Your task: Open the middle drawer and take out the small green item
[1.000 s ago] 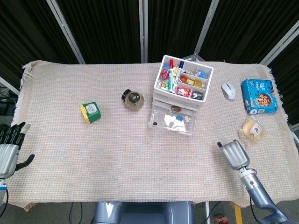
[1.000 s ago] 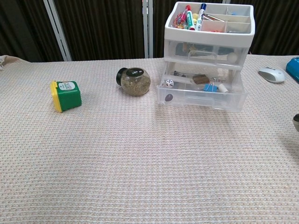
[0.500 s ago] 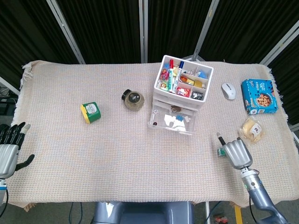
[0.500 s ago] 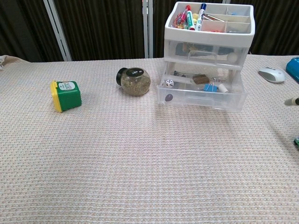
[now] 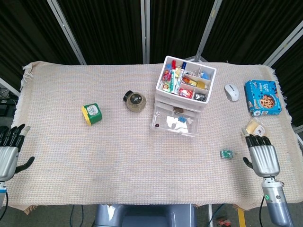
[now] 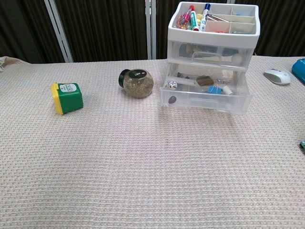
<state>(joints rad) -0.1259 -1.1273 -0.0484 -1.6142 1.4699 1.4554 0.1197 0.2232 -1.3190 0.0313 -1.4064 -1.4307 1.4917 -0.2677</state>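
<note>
- The middle drawer (image 5: 174,123) stands pulled out from the clear organizer (image 5: 184,85).
- The small green item (image 5: 227,153) lies on the cloth, near-right of the drawer, so the task looks finished.
- The right hand (image 5: 263,158) moves in the air just right of it, fingers spread, holding nothing.
- The left hand (image 5: 8,153) waits at the near-left edge, fingers apart, empty.
</note>
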